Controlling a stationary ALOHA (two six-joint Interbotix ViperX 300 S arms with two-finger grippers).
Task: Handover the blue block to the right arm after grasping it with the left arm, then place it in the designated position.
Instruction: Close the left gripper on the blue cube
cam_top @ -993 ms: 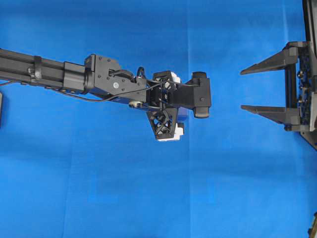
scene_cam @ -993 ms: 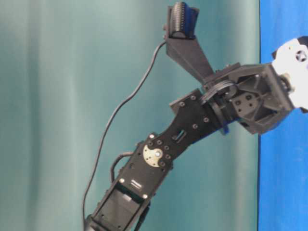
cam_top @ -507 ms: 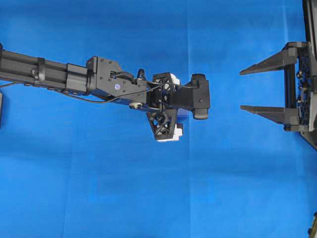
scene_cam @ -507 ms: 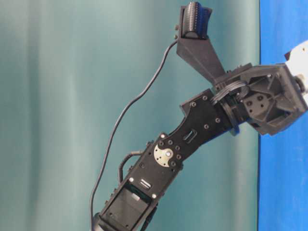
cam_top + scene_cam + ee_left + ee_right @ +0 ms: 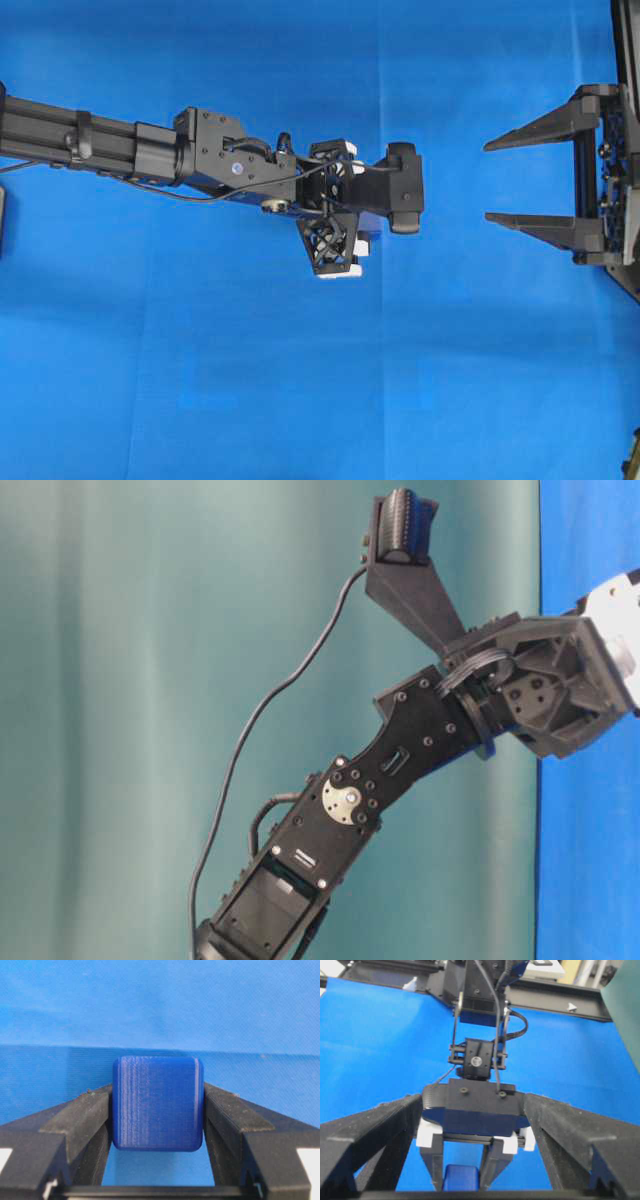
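the left gripper [image 5: 158, 1125] has its two black fingers [image 5: 82, 1120] pressed against the flanks of the blue block [image 5: 158, 1103], clamped on it, with the block sitting on the blue cloth [image 5: 160, 1005]. from the right wrist view the block [image 5: 461, 1177] shows low between those fingers, under the white brackets [image 5: 429, 1136] of the rail. overhead, the left arm [image 5: 150, 155] stretches in from the left edge, wrist bent down over the cloth, its wrist camera [image 5: 403, 190] hiding part of the block from above. the right gripper [image 5: 490, 182] hangs well apart at the right edge, its pointed fingers [image 5: 540, 124] spread wide and aimed toward the left arm, holding nothing. at table level only the left arm [image 5: 400, 750] shows against a teal backdrop [image 5: 130, 680].
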